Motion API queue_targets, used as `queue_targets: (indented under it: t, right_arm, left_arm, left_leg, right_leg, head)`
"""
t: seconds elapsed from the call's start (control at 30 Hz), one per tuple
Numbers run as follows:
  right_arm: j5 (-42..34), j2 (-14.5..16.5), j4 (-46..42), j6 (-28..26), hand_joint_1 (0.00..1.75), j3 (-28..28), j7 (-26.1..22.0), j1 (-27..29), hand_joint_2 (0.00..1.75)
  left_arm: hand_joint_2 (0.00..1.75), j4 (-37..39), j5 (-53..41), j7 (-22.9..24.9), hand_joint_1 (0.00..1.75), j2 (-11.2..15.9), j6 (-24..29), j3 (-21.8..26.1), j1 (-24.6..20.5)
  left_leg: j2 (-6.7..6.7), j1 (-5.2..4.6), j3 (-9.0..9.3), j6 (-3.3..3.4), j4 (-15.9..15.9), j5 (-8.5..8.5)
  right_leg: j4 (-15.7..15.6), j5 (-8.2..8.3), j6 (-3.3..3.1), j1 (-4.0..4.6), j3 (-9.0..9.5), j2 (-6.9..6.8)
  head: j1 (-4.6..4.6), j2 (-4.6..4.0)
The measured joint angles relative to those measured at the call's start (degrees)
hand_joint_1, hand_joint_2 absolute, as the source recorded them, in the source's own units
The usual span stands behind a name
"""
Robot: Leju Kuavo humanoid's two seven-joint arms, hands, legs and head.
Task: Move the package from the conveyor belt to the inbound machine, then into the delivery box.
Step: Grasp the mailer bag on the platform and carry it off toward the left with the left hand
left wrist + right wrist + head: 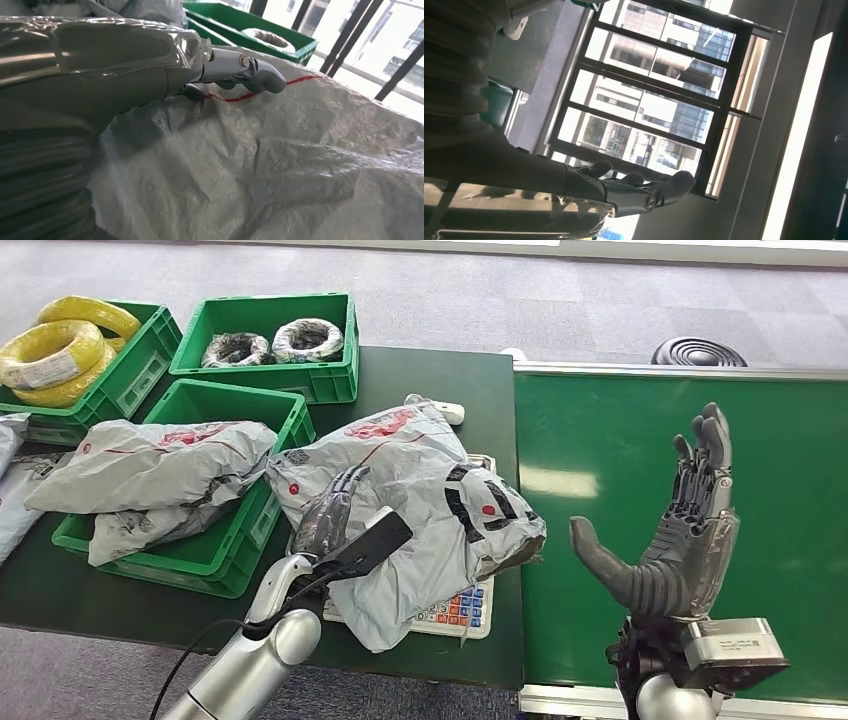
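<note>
We see the grey poly-mailer package (420, 490) lying on the inbound machine (462, 610), a scale with a coloured keypad, on the dark green tabletop (430, 380) just left of the conveyor belt (640, 460). Our left hand (335, 510) rests flat on the package; we cannot tell whether it grips. Our right hand (675, 530) is raised over the belt, fingers spread, holding nothing. We judge the bag soft, light and slippery, best pinched at a bunched fold. Red printing and a black label are unreadable.
</note>
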Motion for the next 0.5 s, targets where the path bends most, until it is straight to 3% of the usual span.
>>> queue_targets:
  t: [0.07, 0.1, 0.27, 0.5]
  right_arm:
    - [-0.2, -0.01, -0.82, -1.06, 0.0, -0.07, -0.86, 0.52, 1.75]
    - [-0.65, -0.08, -1.11, -1.76, 0.0, -0.07, -1.44, 0.86, 1.75]
    - [-4.96, -1.14, -1.24, -4.38, 0.0, 0.24, -4.31, 2.98, 1.75]
    - [-7.46, -1.86, -0.56, -6.28, 0.0, 1.35, -5.85, 3.56, 1.75]
  left_arm:
    - [1.75, 1.68, -5.21, 1.69, 1.61, -0.23, 1.31, -0.75, -0.9]
    - [1.75, 2.62, -8.47, 2.48, 1.68, -0.28, 1.96, -1.15, -1.39]
    - [1.75, 6.28, -18.42, 3.73, 1.75, -0.15, 2.49, -1.39, -2.94]
    - [1.75, 6.83, -19.13, 2.75, 1.75, 0.95, -1.26, 2.09, -2.69]
  left_leg:
    - [0.0, 0.0, 0.0, 0.0, 0.0, 0.0]
    - [0.0, 0.0, 0.0, 0.0, 0.0, 0.0]
    - [0.01, 0.0, -0.01, 0.0, -0.01, 0.0]
    - [0.02, 0.01, -0.01, 0.0, -0.02, 0.0]
  right_leg:
    - [0.0, 0.0, 0.0, 0.0, 0.0, 0.0]
    - [0.0, 0.0, 0.0, 0.0, 0.01, 0.0]
    - [0.01, 0.0, 0.0, 0.0, 0.02, 0.01]
    - [0.02, 0.0, 0.0, 0.01, 0.02, 0.01]
  head:
    - [0.0, 0.0]
    - [0.0, 0.0]
    - [-0.01, 0.0]
    - [-0.01, 0.0]
